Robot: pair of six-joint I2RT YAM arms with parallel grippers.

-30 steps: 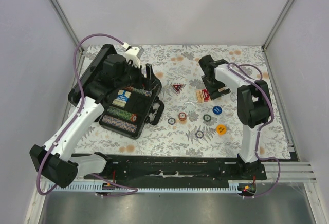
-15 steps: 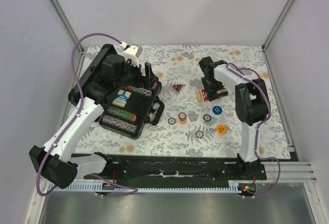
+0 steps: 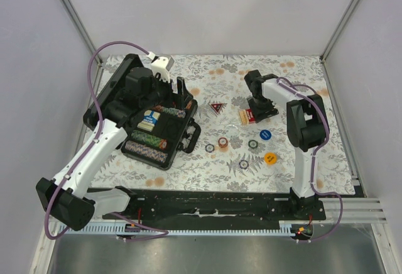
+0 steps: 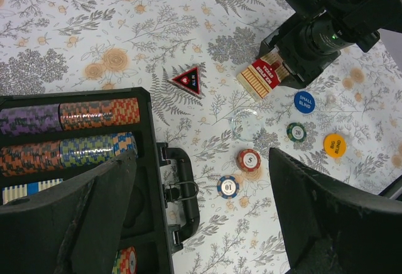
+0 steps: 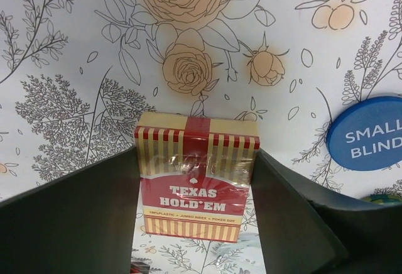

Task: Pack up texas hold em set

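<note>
Here, chip rows [image 4: 94, 151] inside the open briefcase [image 4: 154, 224]

The red-and-gold card deck box [image 5: 196, 183] reads "TEXAS HOLD'EM". A blue round chip [image 5: 370, 134] says "SMALL BLIND", an orange round chip [image 4: 334, 144] "BIG BLIND", a red-rimmed chip [image 4: 249, 159] "5".

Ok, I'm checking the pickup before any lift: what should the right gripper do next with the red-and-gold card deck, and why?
Probably lift the red-and-gold boxed card deck: the fingers of the right gripper flank its two long sides on the floral tabletop, and they have closed on it.
</note>
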